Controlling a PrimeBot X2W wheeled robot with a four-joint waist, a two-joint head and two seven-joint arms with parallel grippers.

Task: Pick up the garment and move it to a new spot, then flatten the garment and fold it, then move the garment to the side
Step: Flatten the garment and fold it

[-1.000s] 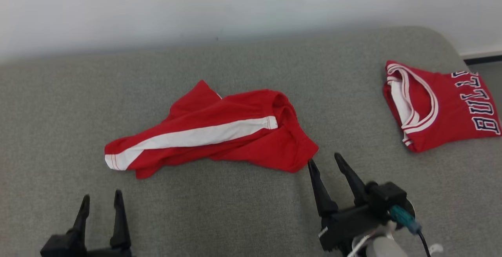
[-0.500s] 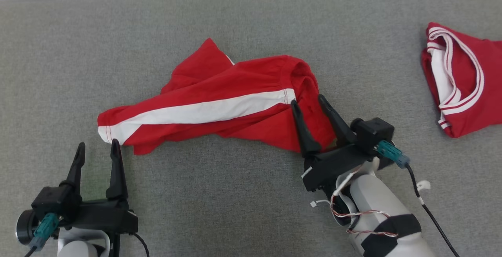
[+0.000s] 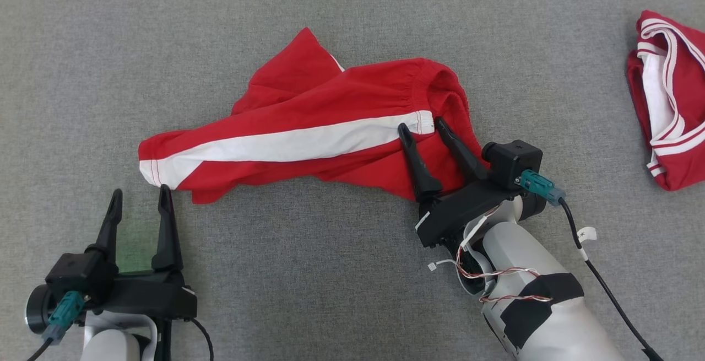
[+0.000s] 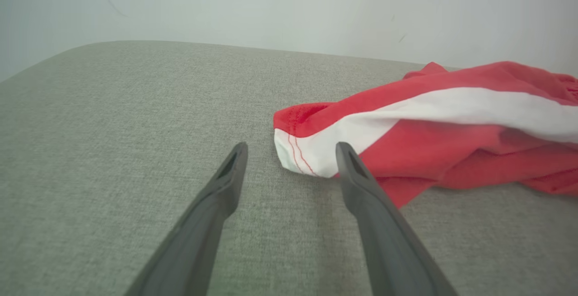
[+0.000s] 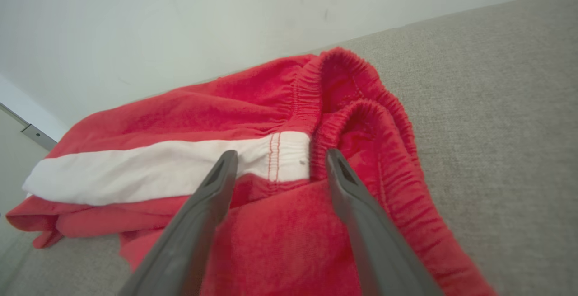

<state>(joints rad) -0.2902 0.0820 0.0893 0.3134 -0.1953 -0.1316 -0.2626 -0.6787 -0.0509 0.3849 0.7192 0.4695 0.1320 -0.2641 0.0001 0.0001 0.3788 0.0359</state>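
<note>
Garment (image 3: pixel 308 113) lies unmoved; spread right gripper (image 3: pixel 421 124) has advanced over its waistband (image 3: pixel 449 88), perhaps touching.

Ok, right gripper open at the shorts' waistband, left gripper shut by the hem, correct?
No, the left gripper is open, jaws apart by the hem, as the left wrist view shows. The right gripper is open at the shorts' waistband.

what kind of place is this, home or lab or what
Likely an indoor room set up for clothes folding, though home or lab cannot be told: a grey upholstered surface against a plain white wall, with crumpled red shorts and a folded red jersey lying on it.
</note>
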